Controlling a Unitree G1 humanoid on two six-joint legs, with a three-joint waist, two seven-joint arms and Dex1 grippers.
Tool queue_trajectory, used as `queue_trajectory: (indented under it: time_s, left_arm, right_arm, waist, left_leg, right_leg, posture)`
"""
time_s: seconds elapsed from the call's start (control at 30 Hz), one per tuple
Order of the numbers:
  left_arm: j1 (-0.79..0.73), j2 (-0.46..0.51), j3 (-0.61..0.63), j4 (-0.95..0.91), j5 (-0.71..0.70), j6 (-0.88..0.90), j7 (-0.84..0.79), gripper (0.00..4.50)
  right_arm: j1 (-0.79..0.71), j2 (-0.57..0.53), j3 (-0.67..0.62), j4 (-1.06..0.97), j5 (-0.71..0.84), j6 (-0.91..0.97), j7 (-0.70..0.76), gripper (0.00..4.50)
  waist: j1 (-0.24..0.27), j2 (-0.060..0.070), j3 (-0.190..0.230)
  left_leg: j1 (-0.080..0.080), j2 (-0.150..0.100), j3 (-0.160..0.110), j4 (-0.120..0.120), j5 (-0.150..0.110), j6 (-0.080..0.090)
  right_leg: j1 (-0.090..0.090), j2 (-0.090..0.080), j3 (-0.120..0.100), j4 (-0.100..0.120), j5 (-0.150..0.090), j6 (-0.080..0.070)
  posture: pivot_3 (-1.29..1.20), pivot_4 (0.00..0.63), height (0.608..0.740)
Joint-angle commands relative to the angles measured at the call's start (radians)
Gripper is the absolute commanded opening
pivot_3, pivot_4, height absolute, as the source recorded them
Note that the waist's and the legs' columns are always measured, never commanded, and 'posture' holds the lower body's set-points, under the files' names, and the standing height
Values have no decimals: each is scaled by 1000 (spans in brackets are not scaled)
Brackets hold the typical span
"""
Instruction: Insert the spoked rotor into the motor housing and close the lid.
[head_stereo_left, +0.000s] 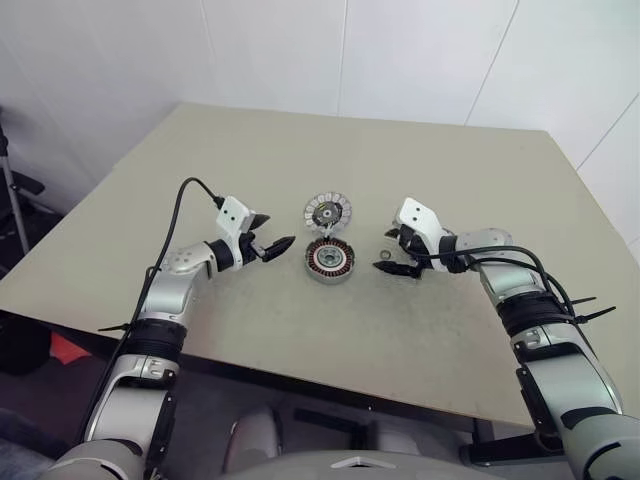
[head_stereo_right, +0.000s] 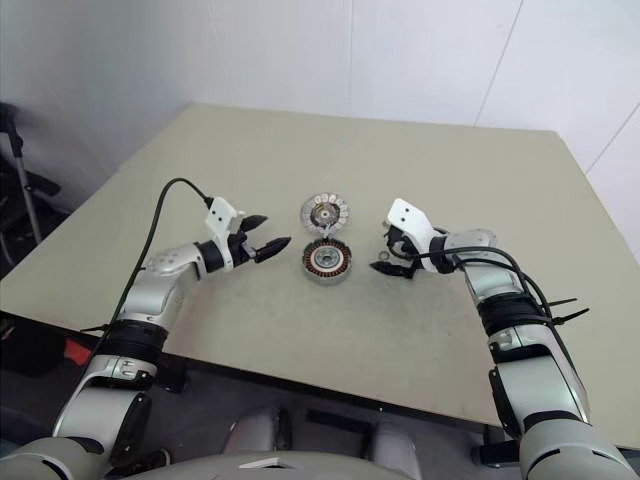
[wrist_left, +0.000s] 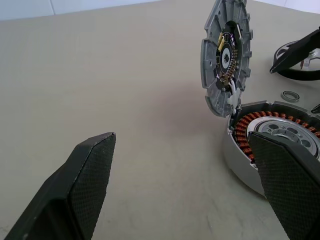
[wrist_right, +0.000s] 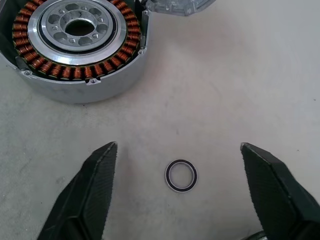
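Note:
The motor housing (head_stereo_left: 330, 261) lies on the table with its copper windings showing around a silver hub. Its ribbed lid (head_stereo_left: 328, 211) stands tilted up open at the housing's far edge. The spoked rotor (wrist_left: 302, 76) lies partly hidden under my right gripper, just right of the housing; I see its dark rim and a bit of silver spoke. My right gripper (wrist_right: 178, 146) is open, angled down over a tiny metal ring (wrist_right: 181, 175) on the table. Left of the housing, my left gripper (head_stereo_left: 276, 230) hovers open and empty, pointing at it.
The beige table (head_stereo_left: 250, 150) stretches wide behind and to both sides of the parts. Its near edge (head_stereo_left: 300, 375) runs close under my forearms. White walls stand behind the far edge.

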Motion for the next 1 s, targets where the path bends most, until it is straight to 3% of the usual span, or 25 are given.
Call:
queue_trajectory:
  time_s: [0.03,1.0]
  left_arm:
    - [-9,4,7,-23,-3,-19,2,4500]
    - [-5,3,4,-26,2,-21,1,4500]
  right_arm:
    - [-10,-17,-16,-67,12,1,-5,4485]
    - [0,-4,19,-9,-20,46,-31,4485]
  waist:
    - [0,0,0]
    - [0,0,0]
  left_leg:
    - [0,0,0,0,0,0]
    - [0,0,0,0,0,0]
  right_leg:
    - [0,0,0,0,0,0]
    - [0,0,0,0,0,0]
  posture:
    - [0,0,740]
    - [0,0,740]
